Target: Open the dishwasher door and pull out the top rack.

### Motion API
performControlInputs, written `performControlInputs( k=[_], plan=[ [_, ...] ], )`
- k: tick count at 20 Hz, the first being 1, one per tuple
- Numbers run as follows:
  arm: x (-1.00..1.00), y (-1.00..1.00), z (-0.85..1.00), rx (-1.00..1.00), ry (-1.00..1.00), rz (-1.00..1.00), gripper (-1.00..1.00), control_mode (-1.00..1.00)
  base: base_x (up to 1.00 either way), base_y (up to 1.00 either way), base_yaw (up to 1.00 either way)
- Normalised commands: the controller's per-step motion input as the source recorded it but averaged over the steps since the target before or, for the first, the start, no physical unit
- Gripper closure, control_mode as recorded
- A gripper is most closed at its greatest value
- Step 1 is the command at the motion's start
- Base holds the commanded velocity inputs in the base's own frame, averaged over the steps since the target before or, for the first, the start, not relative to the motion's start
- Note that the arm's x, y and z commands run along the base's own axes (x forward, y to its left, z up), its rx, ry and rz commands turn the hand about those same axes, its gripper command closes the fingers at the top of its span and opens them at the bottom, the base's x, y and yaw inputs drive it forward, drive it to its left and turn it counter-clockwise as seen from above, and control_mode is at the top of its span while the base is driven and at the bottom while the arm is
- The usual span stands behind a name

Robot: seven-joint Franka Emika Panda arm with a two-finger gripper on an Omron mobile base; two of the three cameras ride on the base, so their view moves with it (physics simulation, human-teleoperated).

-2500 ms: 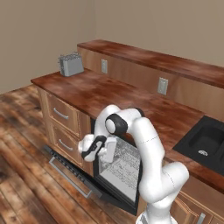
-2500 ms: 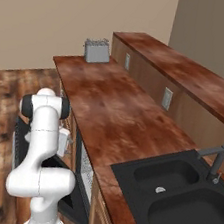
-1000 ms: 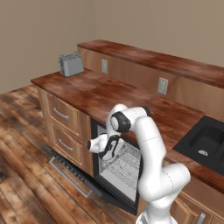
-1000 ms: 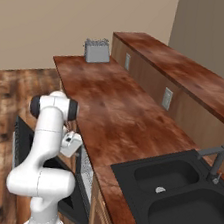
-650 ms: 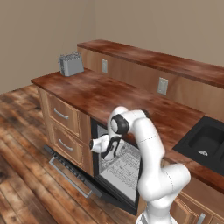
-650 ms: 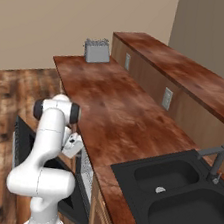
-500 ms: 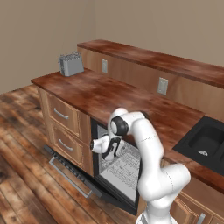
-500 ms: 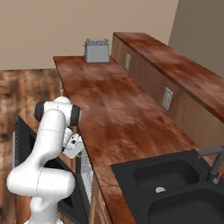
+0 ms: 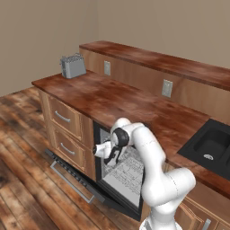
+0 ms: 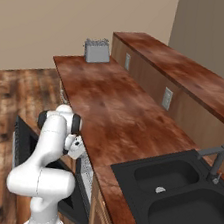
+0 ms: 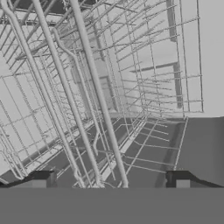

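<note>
the dishwasher door (image 9: 74, 177) lies open at my 9 o'clock; i judge the top rack (image 11: 100, 87) not yet out, gripper (image 11: 111, 179) fingers spread, grasping nothing.

The dishwasher door (image 9: 74, 179) is seen lowered partway at the lower left of centre, its silver bar handle toward the floor. The gripper (image 9: 112, 158) is held at the dishwasher's open mouth in mid-frame, against the light-grey wire rack (image 9: 130, 170). A toaster (image 9: 73, 66) is placed on the counter (image 9: 121, 101) at upper left.
</note>
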Motion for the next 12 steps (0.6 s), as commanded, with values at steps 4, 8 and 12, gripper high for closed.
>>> performControlInputs(
  k=[4,8,12],
  plan=[
    [0.39,0.00,-0.21,0.00,0.00,0.00,-1.00,-1.00,0.00,0.00,0.00],
    [0.29,0.00,-0.22,0.00,0.00,0.00,-1.00,-1.00,0.00,0.00,0.00],
    [0.22,0.00,-0.35,0.00,0.00,0.00,-1.00,-1.00,0.00,0.00,0.00]
  ],
)
